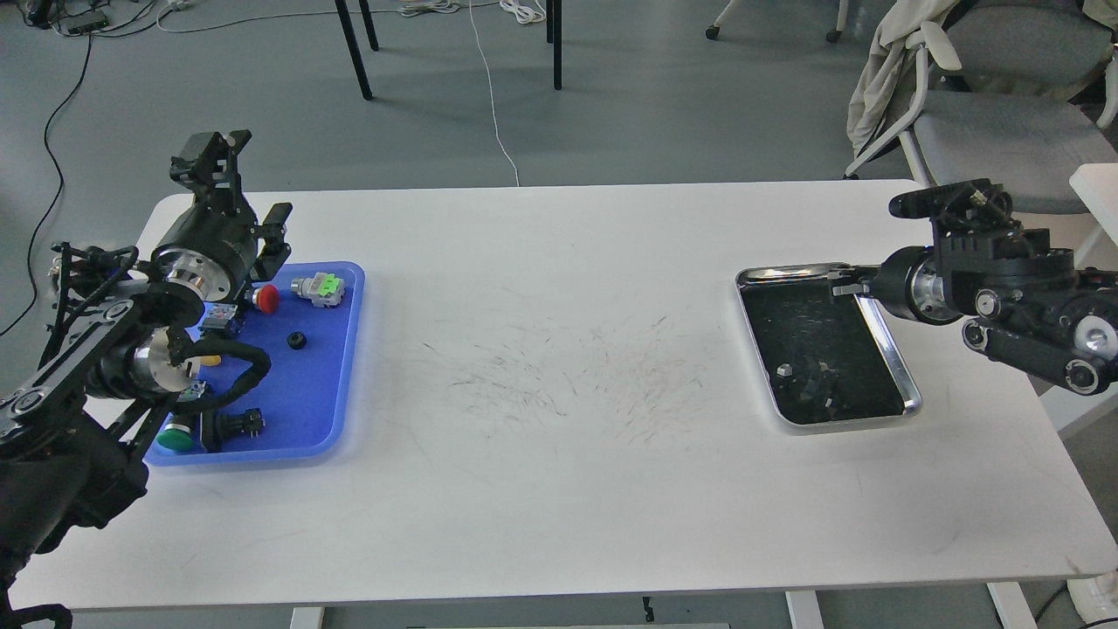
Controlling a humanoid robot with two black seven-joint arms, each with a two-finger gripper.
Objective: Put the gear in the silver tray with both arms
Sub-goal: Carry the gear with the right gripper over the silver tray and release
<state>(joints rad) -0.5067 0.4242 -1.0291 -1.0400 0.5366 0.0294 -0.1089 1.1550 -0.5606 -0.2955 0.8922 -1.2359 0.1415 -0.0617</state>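
The gear [298, 340] is small and black and lies in the blue tray [336, 411] at the left. The silver tray [905, 384] lies at the right, with a shiny rim and a dark floor that shows a few pale specks. My left gripper [272, 231] hangs over the blue tray's far left corner, above and left of the gear. It is open. My right gripper [843, 284] is small and dark. It points left over the silver tray's far right corner, and its fingers cannot be told apart.
The blue tray also holds a red button [267, 299], a green-and-grey switch [320, 287], a green button [175, 439] and a black part [240, 424]. A grey chair [1004, 131] stands beyond the table's right corner. Scuff marks cover the table's middle.
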